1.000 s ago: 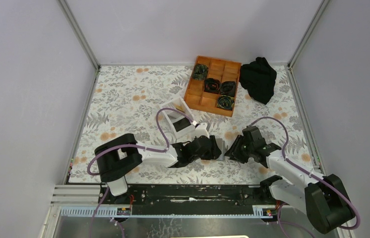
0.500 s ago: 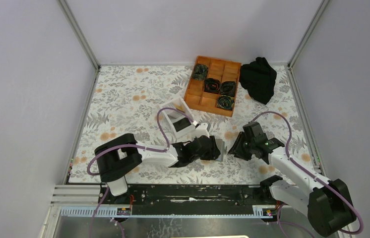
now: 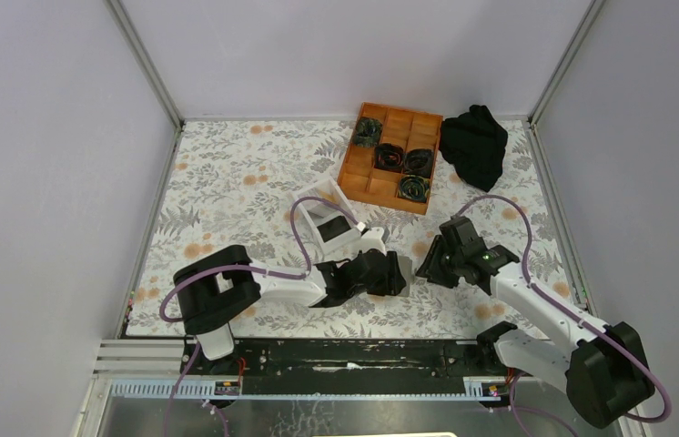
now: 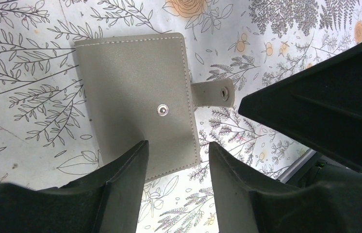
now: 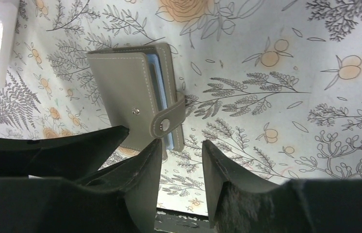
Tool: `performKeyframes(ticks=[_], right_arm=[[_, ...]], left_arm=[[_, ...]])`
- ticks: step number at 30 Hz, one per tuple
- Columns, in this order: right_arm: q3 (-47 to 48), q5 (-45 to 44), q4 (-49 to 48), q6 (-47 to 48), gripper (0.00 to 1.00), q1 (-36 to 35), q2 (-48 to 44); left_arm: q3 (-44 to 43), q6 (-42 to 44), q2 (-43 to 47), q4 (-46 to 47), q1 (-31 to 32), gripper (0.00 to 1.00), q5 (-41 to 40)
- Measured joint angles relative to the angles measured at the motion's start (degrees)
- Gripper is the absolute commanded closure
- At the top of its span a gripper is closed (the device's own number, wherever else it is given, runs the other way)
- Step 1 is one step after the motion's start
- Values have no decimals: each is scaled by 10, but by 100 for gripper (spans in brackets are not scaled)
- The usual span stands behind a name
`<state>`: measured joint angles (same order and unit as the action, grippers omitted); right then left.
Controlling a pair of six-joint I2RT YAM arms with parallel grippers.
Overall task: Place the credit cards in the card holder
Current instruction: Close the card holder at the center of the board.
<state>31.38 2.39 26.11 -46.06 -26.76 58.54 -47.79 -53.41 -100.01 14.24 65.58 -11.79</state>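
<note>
Grey stitched card holder (image 4: 135,92) lies flat and folded shut on the floral counter (image 3: 227,182). It is close to the near edge, a little right of the middle. Its strap tab (image 4: 215,91) is loose, with the snap off the stud (image 4: 161,110) on the cover. From the right wrist you see a blue strip (image 5: 156,68) along the holder's open side; card or lining, you cannot tell.

Your left fingers (image 4: 121,174) stand parted with nothing clamped, tips over one short edge of the holder. Your right fingers (image 5: 140,174) are also parted and empty, near the holder on its strap side.

Behind sits a white box (image 3: 327,218). An orange tray (image 3: 390,157) is toward the far edge, and a black cloth (image 3: 474,144) is at the far right corner.
</note>
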Motion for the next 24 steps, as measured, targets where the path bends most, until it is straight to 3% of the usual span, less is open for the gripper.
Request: performKeyframes(ticks=[13, 24], right_arm=[[68, -47, 15, 3, 58, -46, 74], [99, -74, 33, 9, 72, -66, 113]], left_arm=[[6, 22, 21, -39, 0, 54, -24], [-6, 43, 10, -59, 0, 55, -23]])
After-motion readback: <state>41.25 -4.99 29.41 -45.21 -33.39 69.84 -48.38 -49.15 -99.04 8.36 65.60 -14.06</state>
